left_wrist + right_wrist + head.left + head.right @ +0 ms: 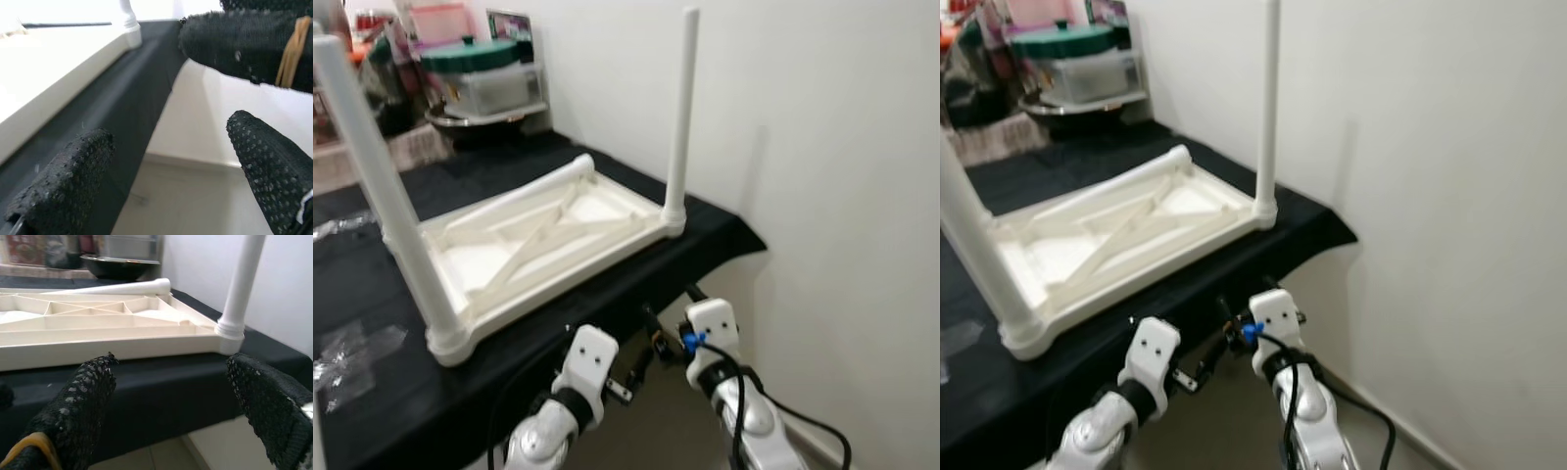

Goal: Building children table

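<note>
Both grippers' fingers (83, 406) wide below counter edge, upturned tabletop (538, 240), near leg (382, 186) top cropped

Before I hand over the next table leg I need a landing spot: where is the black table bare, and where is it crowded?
Bare black cloth lies along the near edge, between the upside-down tabletop and the left gripper, and beyond the loose leg. The plastic wrap and the far pots crowd the left and back.

The upturned tabletop (538, 240) lies on the cloth-covered table (401, 392), one leg (680, 117) upright at its right corner, another (396, 211) at its near-left. A loose leg (524, 191) rests along its far edge.
</note>
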{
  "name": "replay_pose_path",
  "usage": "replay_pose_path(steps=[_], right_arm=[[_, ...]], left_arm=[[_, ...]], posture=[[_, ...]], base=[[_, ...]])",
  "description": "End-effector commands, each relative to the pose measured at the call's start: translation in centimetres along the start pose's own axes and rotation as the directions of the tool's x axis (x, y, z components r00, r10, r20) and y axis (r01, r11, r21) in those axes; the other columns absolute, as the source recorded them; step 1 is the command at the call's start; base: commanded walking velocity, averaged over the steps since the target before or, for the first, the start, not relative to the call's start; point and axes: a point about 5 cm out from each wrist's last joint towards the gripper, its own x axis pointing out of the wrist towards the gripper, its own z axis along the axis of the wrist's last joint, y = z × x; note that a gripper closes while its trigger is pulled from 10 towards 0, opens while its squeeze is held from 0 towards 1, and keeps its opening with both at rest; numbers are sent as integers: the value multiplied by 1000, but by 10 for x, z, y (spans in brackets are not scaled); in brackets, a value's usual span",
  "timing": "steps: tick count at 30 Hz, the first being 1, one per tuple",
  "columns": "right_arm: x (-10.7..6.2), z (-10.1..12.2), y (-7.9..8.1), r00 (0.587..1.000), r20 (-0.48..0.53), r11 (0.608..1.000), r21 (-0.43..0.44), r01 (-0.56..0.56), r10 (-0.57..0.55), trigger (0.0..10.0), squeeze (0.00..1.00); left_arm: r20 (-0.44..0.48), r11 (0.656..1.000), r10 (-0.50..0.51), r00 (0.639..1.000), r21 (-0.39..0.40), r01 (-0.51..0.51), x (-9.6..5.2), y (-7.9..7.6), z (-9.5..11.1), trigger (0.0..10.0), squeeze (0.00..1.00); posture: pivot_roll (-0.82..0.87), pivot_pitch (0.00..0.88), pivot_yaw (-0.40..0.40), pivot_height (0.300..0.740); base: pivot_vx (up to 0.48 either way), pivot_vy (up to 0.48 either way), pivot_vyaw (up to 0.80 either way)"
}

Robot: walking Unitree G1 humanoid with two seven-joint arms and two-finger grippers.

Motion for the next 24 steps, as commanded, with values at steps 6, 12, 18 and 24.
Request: replay_pose_path(steps=[6, 12, 18, 24], right_arm=[[1, 2, 7, 1000, 15, 1000, -8, -27, 28, 10000, 0], [6, 7, 0, 999, 36, 1000, -25, -13, 14, 10000, 0], [21, 24, -16, 996, 89, 999, -34, 18, -15, 10000, 0], [64, 60, -39, 988, 121, 991, -108, -81, 94, 10000, 0]], left_arm=[[-26, 999, 37, 999, -2, -37, -3, 7, -7, 10000, 0], [-29, 997, 70, 997, -28, -70, -4, 10, -7, 10000, 0], [-31, 997, 61, 998, -52, -62, -4, 10, -6, 10000, 0], [-9, 995, 53, 999, -87, -54, -3, 7, 0, 10000, 0]], posture=[[33, 0, -42, 740], [34, 0, -44, 740], [34, 0, -45, 740], [37, 0, -44, 740]], base=[[375, -239, 800], [115, 0, 800], [0, 0, 616], [0, 0, 0]])
